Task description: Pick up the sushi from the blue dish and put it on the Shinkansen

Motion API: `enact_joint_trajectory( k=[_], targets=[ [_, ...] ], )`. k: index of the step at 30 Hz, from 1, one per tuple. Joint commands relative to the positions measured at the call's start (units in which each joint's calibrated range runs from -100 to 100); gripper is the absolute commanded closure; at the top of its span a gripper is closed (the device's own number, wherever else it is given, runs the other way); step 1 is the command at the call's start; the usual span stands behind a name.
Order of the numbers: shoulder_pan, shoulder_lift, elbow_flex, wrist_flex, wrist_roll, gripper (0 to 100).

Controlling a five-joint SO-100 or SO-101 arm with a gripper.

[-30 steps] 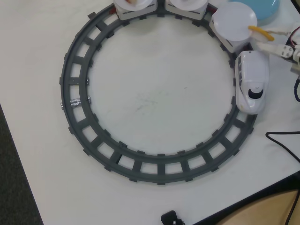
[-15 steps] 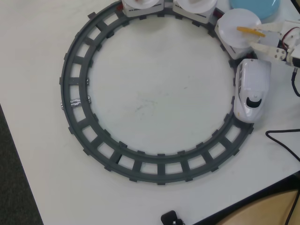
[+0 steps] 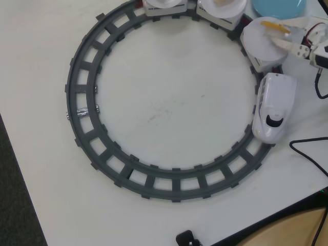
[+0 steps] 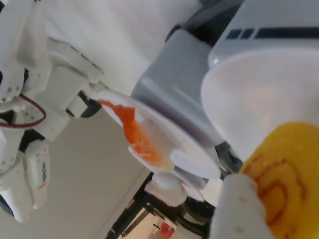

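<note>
The Shinkansen (image 3: pixel 271 110) stands on the right side of the grey track ring (image 3: pixel 82 102), nose toward the bottom of the overhead view. Behind it is a car topped with a round white plate (image 3: pixel 261 47). The yellow sushi (image 3: pixel 270 25) is over the far part of that plate, and my gripper (image 3: pixel 275 29) reaches in from the right, shut on it. In the wrist view the yellow sushi (image 4: pixel 291 174) fills the lower right, pressed by one white finger (image 4: pixel 239 209), with the white plate (image 4: pixel 259 94) just behind. The blue dish (image 3: pixel 279 6) lies at the top edge.
Two more cars (image 3: pixel 223 10) with plates stand on the track at the top; the wrist view shows orange sushi (image 4: pixel 134 134) on one plate. A black cable (image 3: pixel 307 146) trails over the table on the right. The table edge (image 3: pixel 277 220) cuts the bottom right corner.
The train has rolled on round the track, its nose further down. My gripper and the sushi have shifted left and up, from the plate's right rim to over the plate.
</note>
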Motion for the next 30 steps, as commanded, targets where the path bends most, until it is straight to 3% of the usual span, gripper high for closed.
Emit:
enact_joint_trajectory(
  k=[1,7,13,16,23,30],
  targets=[
    [-0.35,-0.64,-3.32,-1.08,-0.01,89],
    [-2.73,-6.32,1.7,-0.99,0.04,77],
    [-6.6,-10.16,2.51,-1.08,-0.17,76],
    [-6.16,-10.07,-1.08,-1.16,-3.68,76],
    [5.81,-9.82,-14.99,-0.74,-27.7,77],
    [22.36,-9.74,-19.84,-0.14,-54.7,99]
  ],
)
